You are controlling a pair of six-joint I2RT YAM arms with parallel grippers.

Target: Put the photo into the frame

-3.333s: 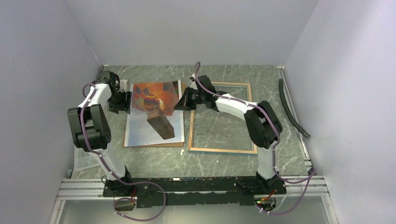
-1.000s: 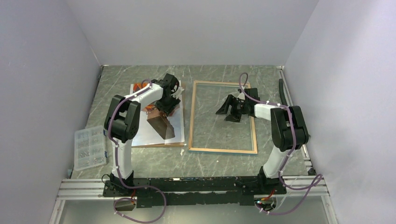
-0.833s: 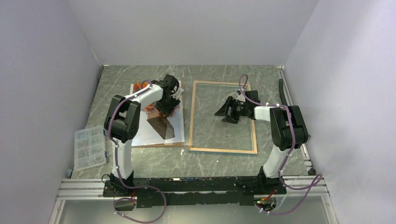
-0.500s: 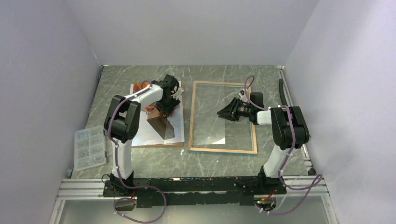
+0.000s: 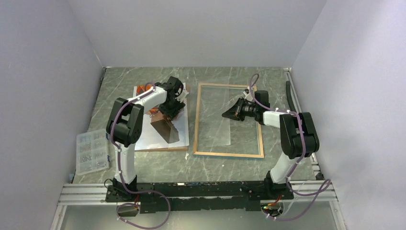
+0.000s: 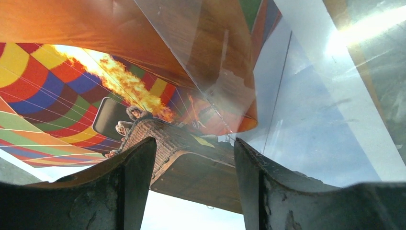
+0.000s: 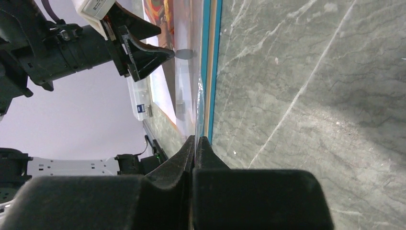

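Right end effector (image 7: 195, 140) pinching thin clear plastic film (image 5: 214, 134); left end effector (image 6: 191, 143) spread above glossy photo (image 6: 57, 81).

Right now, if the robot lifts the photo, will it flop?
Probably floppy: the photo looks like a thin sheet lying flat on a brown board. Likely slippery too, since its surface shines glossy in the left wrist view. Seems light.

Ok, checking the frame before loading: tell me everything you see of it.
The frame is a large rectangle: thin light-wood edges from above, a bright blue rim in the right wrist view, a clear reflective pane. It lies on the marbled table, just right of the photo. The right gripper seems shut on a clear film's edge.
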